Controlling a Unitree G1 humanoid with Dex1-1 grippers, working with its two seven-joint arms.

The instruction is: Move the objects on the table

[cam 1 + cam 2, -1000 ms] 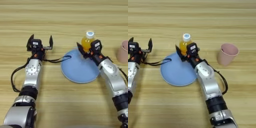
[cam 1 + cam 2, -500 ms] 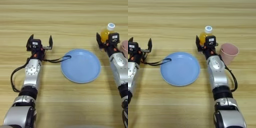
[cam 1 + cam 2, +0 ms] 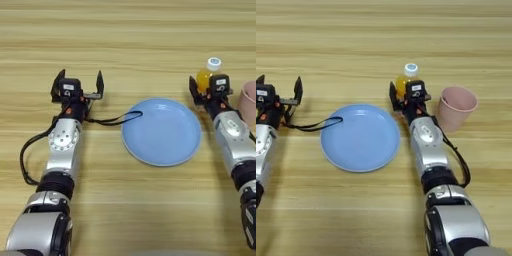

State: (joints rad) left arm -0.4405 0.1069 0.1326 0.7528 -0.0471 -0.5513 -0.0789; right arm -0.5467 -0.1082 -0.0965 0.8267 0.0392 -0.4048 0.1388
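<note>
On the light-wood bench, right of centre: one small orange-juice bottle with white cap, upright, grasped by the right end effector, whose black fingers close on the bottle's lower body from the near side. The bottle stands between the blue plate and the pink cup, just past the plate's far right rim and not over the plate.

Toward the right edge of the bench: one pink plastic cup, upright, mouth open upward, just beside the right end effector; whether they touch cannot be told.

At the bench's middle: one round blue plate, lying flat, nothing in it.

Toward the left edge of the bench: the left end effector, fingers spread wide and released, pointing to the far edge. Between and under its fingers sits a tape measure, mostly hidden by the end effector's body; only orange-yellow traces show. Its black strap runs rightward along the bench in a loop whose end lies over the plate's far left rim.

Both silver forearms reach in from the near edge of the bench, the left arm at the left side, the right arm at the right side.
</note>
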